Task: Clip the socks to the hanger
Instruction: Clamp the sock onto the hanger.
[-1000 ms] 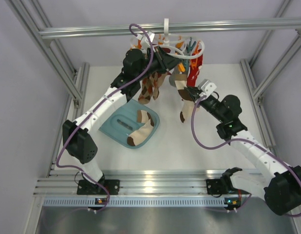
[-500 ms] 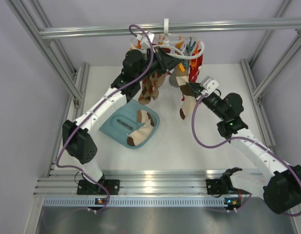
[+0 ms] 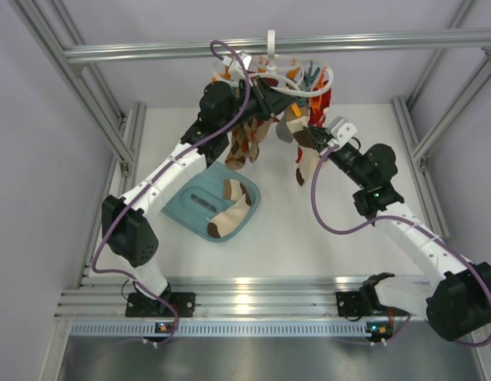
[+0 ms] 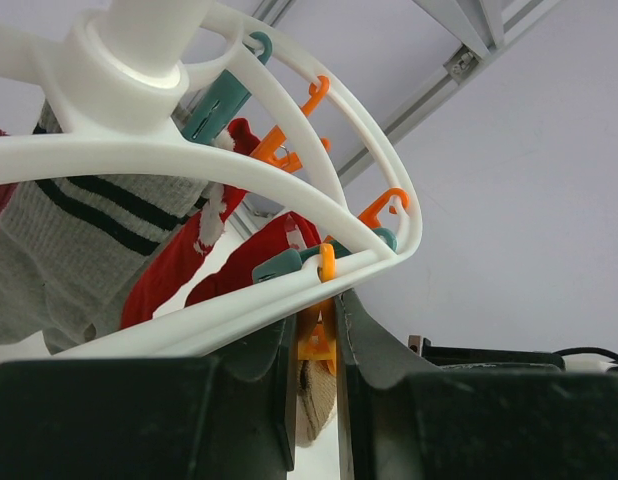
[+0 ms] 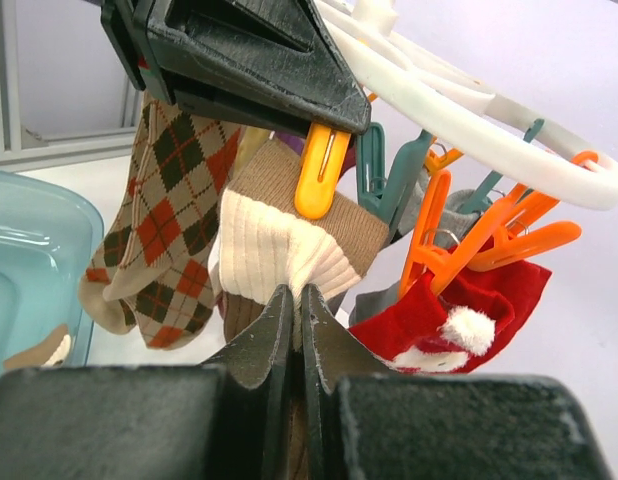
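The white hanger (image 3: 303, 76) hangs from the top frame bar, with orange and teal pegs. My left gripper (image 3: 271, 97) is shut on an orange peg (image 4: 317, 338) under the ring (image 4: 289, 160). My right gripper (image 3: 312, 140) is shut on a cream-and-tan sock (image 3: 303, 165) and holds its cuff (image 5: 279, 235) up against the tip of that orange peg (image 5: 319, 172). I cannot tell whether the peg grips the cuff. Another cream-and-tan sock (image 3: 231, 208) lies in the teal tray (image 3: 190, 208).
Brown argyle socks (image 5: 159, 215), a red sock (image 5: 467, 312) and a grey striped sock (image 4: 79, 240) hang from other pegs close around the work spot. The aluminium frame bar (image 3: 388, 41) runs above the hanger, and frame posts line both sides.
My right gripper has risen and moved back towards the hanger, lifting the sock up to the orange peg. The left arm has stayed in place.
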Motion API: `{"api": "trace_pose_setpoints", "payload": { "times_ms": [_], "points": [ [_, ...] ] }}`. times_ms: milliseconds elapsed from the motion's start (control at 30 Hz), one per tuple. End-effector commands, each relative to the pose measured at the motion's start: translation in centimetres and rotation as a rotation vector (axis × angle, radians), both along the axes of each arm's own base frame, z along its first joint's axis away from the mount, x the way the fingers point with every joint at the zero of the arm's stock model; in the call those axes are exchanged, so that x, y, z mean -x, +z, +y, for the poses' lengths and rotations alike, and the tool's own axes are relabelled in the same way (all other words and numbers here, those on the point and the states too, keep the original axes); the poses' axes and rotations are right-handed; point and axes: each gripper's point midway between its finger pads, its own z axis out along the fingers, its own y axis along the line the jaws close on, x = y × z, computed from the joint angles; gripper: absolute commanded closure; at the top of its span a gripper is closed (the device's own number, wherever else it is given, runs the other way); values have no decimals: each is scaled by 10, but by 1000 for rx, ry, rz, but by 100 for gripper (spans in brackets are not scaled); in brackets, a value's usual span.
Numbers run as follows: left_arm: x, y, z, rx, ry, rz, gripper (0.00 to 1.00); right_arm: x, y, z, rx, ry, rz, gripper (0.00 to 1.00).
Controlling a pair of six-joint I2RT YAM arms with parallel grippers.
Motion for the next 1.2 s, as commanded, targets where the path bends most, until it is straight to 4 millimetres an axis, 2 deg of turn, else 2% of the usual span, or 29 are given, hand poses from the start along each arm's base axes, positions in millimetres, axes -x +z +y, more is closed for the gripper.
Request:
{"api": "trace_pose_setpoints", "payload": {
  "times_ms": [0, 167, 267, 300, 433, 567, 733, 767, 800, 833, 867, 933, 967, 1033, 1067, 1100, 1167],
  "points": [
    [-12, -31, -4, -43, 3, 38, 100, 1, 42, -2, -41, 12, -99, 100],
    [-11, -29, -5, -36, 0, 40, 97, 0, 40, -2, -35, 7, -100, 100],
    [-10, -26, -5, -23, 2, 43, 83, 1, 39, -2, -29, 6, -100, 100],
    [-11, -23, -4, -16, 6, 40, 74, 1, 37, -2, -25, 4, -96, 100],
    [-14, -13, -1, 9, 24, 31, 59, 0, 33, -2, -16, 6, -89, 100],
    [-16, 2, 5, 30, 33, 9, 52, -2, 31, -1, -13, 7, -86, 100],
    [-16, 6, 12, 32, 46, 4, 43, -3, 33, 2, -25, 19, -77, 100],
    [-14, 9, 14, 33, 49, 1, 33, -4, 33, 2, -27, 19, -71, 100],
    [-14, 6, 14, 27, 54, 4, 28, -4, 32, 2, -26, 23, -63, 100],
    [-14, 5, 16, 18, 58, 7, 25, -5, 27, 3, -21, 24, -38, 98],
    [-15, 5, 21, 14, 74, 8, 21, -5, 28, 3, -24, 25, -30, 92],
    [-14, 4, 26, 2, 88, 6, 19, -5, 27, 3, -25, 22, -12, 78],
    [-12, 7, 31, 0, 96, 0, 19, -3, 27, 1, -25, 20, -4, 76],
    [-12, -1, 36, -21, 115, 14, 19, -2, 27, 0, -34, 19, 6, 69],
    [-8, 3, 41, -24, 119, 6, 19, 1, 28, -1, -37, 20, 8, 69],
    [-7, -4, 43, -38, 123, 15, 19, 1, 28, -1, -44, 20, 14, 68],
    [-1, -4, 50, -51, 135, 9, 20, 4, 31, -1, -57, 25, 21, 66]
  ]
}}
